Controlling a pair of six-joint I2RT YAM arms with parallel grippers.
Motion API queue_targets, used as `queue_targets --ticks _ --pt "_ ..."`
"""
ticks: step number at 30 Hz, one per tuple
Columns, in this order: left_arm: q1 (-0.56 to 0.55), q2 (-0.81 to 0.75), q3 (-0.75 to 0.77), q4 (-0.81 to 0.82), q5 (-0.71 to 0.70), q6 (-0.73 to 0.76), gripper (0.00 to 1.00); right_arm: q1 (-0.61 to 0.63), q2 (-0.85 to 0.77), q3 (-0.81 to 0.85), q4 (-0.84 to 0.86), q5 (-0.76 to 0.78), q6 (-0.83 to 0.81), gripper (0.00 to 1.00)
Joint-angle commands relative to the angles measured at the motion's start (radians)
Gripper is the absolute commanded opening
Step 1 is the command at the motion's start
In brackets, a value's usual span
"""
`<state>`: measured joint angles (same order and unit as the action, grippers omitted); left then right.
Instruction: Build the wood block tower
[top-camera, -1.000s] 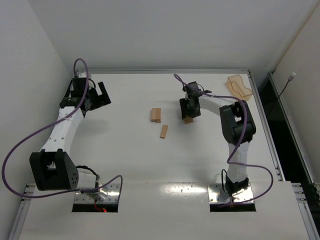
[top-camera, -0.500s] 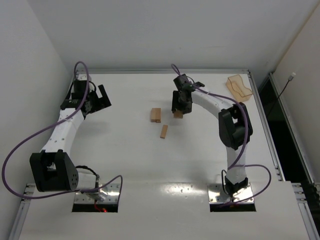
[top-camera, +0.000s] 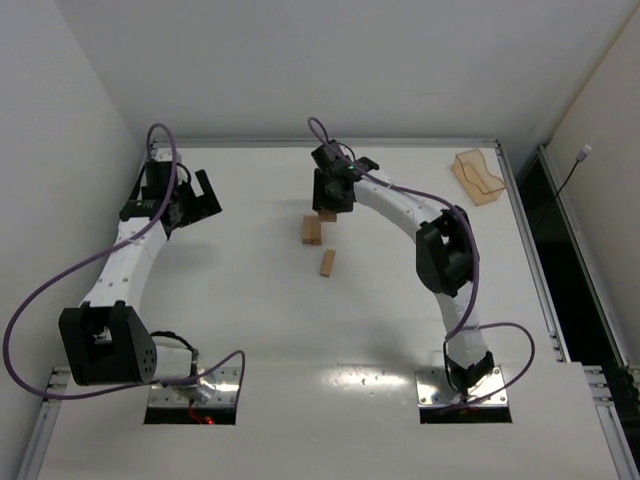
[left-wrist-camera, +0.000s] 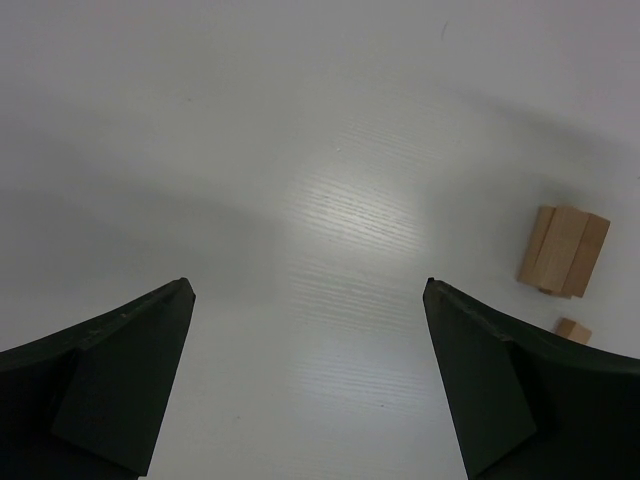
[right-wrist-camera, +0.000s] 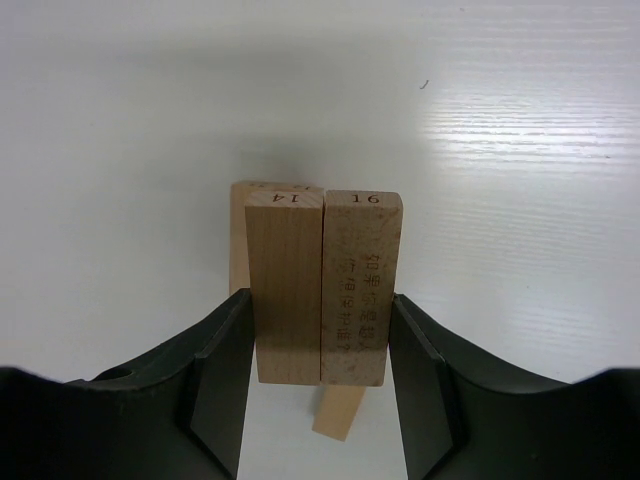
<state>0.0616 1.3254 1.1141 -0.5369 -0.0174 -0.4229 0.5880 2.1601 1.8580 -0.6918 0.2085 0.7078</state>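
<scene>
- Tower (top-camera: 312, 230): a low stack of tan planks on the table (top-camera: 250, 320), its long side running away from the arm bases. It is the landmark for every entry below.
- Right gripper (right-wrist-camera: 320, 315): clamped on a pair of wood blocks (right-wrist-camera: 322, 250) held side by side, with end faces marked 14 and 16. From above it sits just beyond the tower and a shade to its right, overlapping the far edge.
- Held pair, axis: the long sides run along the finger flats, and the squeeze goes across both widths. The gripper hides most of the pair from above, so I cannot tell whether it lies crosswise to the tower's top layer.
- Key relation: the tower lies just to the near side and left of the held pair. A short shift that way should bring the pair over it. The right arm is plainly the nearer.
- Wood beneath the held pair, wrist view: slivers show past the left side and the lower end, but which piece they belong to is unclear.
- Loose block (top-camera: 327, 263): flat on the table, just on the near side of the tower and apart from it.
- Left gripper (left-wrist-camera: 308, 290): jaws spread wide with nothing between them, well to the left of the tower.
- Tray (top-camera: 478, 175): far to the right of the tower, at the back corner.
</scene>
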Motion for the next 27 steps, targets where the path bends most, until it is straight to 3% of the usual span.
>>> queue_targets --ticks 1,27 --pt "0.021 -0.031 -0.003 0.005 0.01 0.004 0.99 0.03 0.035 0.066 0.002 0.04 0.013 0.0" --pt "0.04 -0.022 0.016 -0.043 -0.029 0.053 0.99 0.098 0.141 0.102 0.038 0.069 0.024 0.0"
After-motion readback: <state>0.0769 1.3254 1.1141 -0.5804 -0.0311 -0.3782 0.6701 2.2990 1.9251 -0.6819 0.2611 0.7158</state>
